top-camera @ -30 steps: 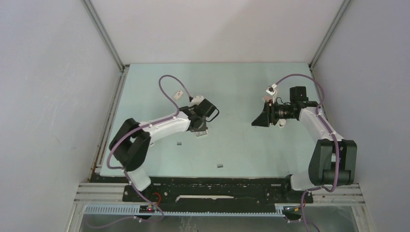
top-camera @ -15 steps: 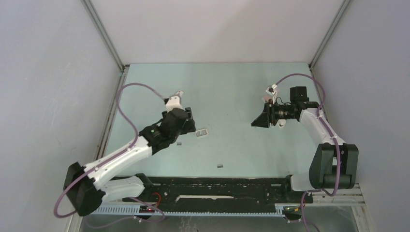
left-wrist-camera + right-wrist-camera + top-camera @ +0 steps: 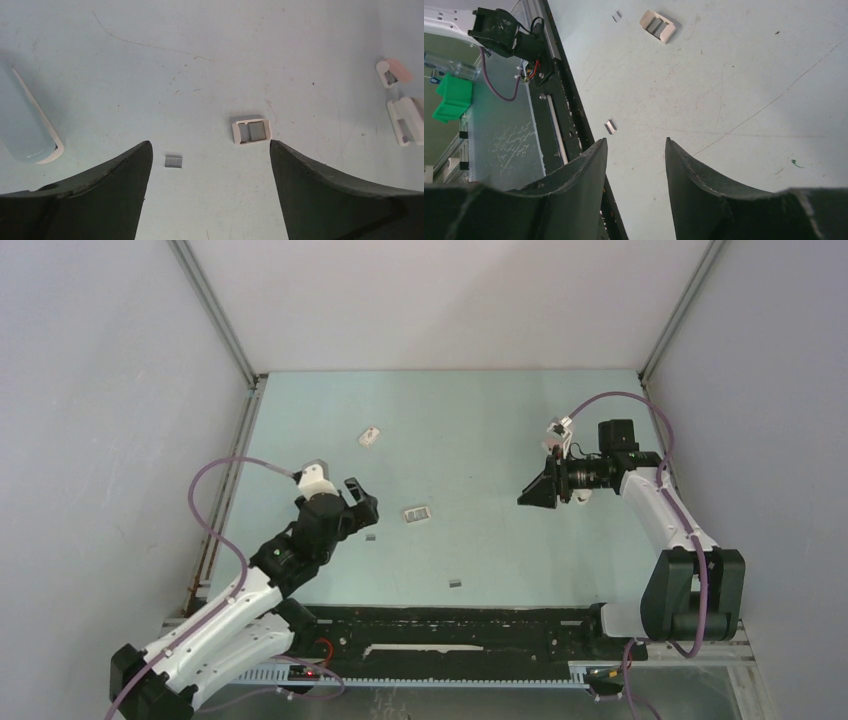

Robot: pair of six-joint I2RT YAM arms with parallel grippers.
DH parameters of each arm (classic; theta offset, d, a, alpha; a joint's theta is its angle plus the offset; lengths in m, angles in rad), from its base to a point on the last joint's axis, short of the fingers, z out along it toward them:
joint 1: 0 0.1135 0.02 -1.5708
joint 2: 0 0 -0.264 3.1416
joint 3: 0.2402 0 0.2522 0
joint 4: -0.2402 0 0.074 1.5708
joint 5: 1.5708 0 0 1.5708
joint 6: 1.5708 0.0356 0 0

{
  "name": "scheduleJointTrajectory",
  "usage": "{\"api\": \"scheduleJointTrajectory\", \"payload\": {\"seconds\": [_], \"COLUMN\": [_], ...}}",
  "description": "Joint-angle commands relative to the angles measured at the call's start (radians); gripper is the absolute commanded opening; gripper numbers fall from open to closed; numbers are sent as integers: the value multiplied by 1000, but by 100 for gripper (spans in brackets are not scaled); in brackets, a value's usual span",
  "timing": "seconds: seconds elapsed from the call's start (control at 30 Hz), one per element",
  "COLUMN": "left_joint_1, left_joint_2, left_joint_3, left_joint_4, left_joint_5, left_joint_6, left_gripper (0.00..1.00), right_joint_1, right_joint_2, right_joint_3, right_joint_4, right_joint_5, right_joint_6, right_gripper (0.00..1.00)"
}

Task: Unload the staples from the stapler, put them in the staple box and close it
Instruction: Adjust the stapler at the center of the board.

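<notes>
The stapler (image 3: 406, 120) lies at the left edge of the left wrist view, blue-grey with a white base. In the top view it is hidden under the left arm. Loose staples lie on the table: one strip (image 3: 174, 161) just ahead of my left gripper (image 3: 209, 142), which is open and empty, and another (image 3: 456, 583) near the front edge. My right gripper (image 3: 635, 140) hovers with its jaws apart and nothing between them. In the top view the left gripper (image 3: 358, 502) is at mid-left and the right gripper (image 3: 525, 492) at mid-right.
A small pinkish-white tray (image 3: 417, 513) holding grey strips lies between the grippers and also shows as the tray (image 3: 251, 131) ahead of the left fingers. A small white flat piece (image 3: 371, 436) lies further back on the left. The black base rail (image 3: 569, 125) borders the near table edge.
The left arm has pulled back toward the near left and opened its jaws wide, leaving the tray on the table. The right arm has barely moved.
</notes>
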Motion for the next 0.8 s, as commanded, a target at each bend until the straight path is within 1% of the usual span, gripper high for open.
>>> {"api": "scheduleJointTrajectory", "payload": {"seconds": [0.0,0.07,0.1,0.37,0.53,0.77], "left_joint_1": [32,39,42,71,79,88], "left_joint_2": [-60,-71,-75,-53,-46,-76], "left_joint_3": [-52,-67,-74,-109,-127,-178], "left_joint_4": [66,71,77,138,151,183], "left_joint_5": [-1,5,10,83,94,86], "left_joint_6": [-56,-73,-83,-123,-151,-203], "left_gripper": [94,99,100,100,100,100], "right_joint_1": [6,6,6,6,6,6], "right_joint_2": [-23,-23,-22,-22,-19,-15], "right_joint_3": [0,0,1,1,0,0], "right_joint_4": [-7,-7,-7,-8,-9,-10], "right_joint_5": [-23,-22,-22,-20,-20,-18], "right_joint_6": [-28,-28,-29,-31,-33,-35], "right_gripper": [56,56,56,56,56,56]}}
